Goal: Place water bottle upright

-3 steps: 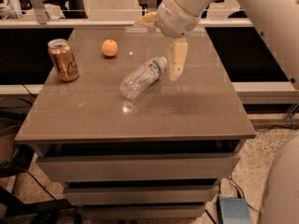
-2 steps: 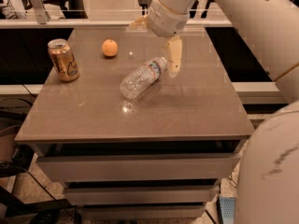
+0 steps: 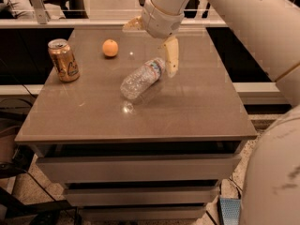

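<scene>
No word, brand or number can be read anywhere. The gold can (image 3: 63, 60) on the table (image 3: 197, 111) bears a dark emblem, and the water bottle (image 3: 139, 80) has a narrow label band near its cap; both are too small to make out. The claw (image 3: 149, 50), fingers spread wide, hangs just above the bottle's cap end.

One bottle (image 3: 140, 79), can (image 3: 63, 60), orange (image 3: 110, 48); fingers (image 3: 171, 55) above
</scene>
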### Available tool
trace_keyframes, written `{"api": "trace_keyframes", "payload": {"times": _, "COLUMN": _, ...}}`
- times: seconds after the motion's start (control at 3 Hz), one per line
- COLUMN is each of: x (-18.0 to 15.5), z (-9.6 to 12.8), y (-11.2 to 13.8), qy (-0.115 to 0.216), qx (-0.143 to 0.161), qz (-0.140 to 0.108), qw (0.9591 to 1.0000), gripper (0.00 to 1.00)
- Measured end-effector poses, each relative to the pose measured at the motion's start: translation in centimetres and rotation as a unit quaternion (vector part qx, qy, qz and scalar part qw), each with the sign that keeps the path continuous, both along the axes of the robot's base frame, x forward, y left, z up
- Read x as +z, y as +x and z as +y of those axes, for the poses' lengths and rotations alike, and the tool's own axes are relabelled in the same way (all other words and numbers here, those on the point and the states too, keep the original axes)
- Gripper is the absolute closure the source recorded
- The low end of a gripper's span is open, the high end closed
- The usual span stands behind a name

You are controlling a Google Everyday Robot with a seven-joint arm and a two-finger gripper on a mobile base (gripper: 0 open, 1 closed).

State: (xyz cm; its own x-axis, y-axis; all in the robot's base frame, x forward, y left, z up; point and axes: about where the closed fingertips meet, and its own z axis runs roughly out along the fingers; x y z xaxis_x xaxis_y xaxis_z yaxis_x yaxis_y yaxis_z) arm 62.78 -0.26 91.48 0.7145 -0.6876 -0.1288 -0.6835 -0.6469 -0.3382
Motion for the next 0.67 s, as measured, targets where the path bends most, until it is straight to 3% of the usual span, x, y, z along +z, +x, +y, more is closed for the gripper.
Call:
{"api": "trace_keyframes", "payload": {"times": 0.33, "x": -0.6, "z": 0.1, "y": -0.2, "qy": -0.057, "qx": 0.055, "qz": -0.036, "qw": 0.9962, "gripper": 0.0}}
{"api": "trace_keyframes", "payload": {"times": 0.67, "x": -1.7, "z": -0.5, "y": 0.5, "qy": -0.111, "qx": 0.095, "qz": -0.053, "qw": 0.9879, "gripper": 0.0}}
